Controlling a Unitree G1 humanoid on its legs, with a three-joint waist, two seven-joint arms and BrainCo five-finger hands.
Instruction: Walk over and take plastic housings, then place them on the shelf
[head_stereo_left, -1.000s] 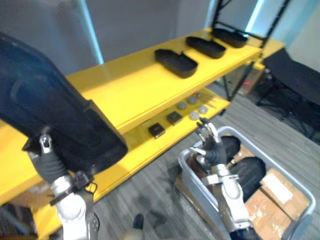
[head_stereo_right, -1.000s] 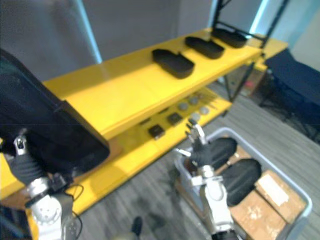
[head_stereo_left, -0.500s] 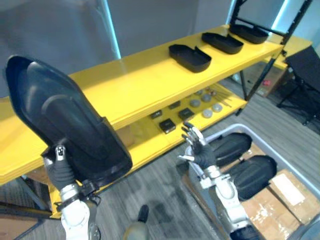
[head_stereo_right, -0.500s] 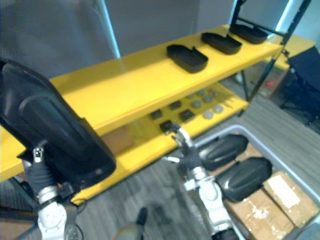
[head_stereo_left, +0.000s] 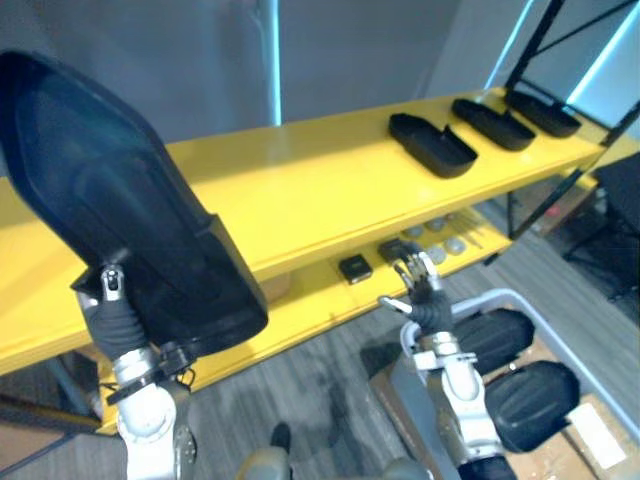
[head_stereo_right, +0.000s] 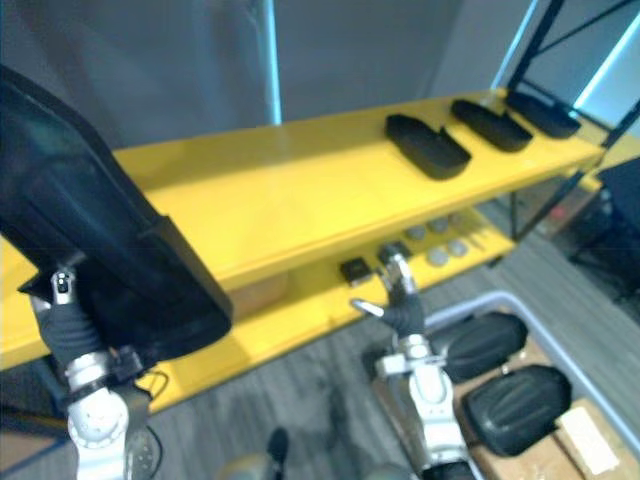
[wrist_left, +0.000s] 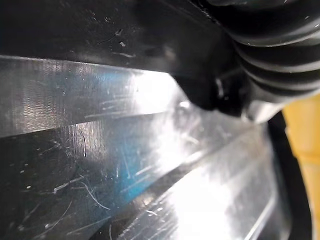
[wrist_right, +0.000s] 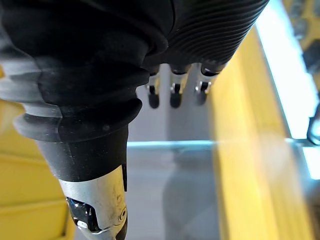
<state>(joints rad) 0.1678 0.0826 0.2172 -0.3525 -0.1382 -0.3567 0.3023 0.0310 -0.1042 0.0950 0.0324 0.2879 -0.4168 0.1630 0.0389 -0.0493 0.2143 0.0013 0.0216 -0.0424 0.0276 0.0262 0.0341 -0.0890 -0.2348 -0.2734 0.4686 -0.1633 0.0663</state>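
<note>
Plastic housing (head_stereo_left: 130, 200) pinched upright in left hand (head_stereo_left: 112, 318), right hand (head_stereo_left: 428, 302) spread empty, yellow shelf (head_stereo_left: 300, 190), grey plank floor (head_stereo_left: 320, 395)

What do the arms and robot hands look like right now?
Left arm and right arm: silver-grey, segmented. Left robot hand and right robot hand: dark ribbed cover over the back and wrist. The right one's fingers are silver with dark tips.
</note>
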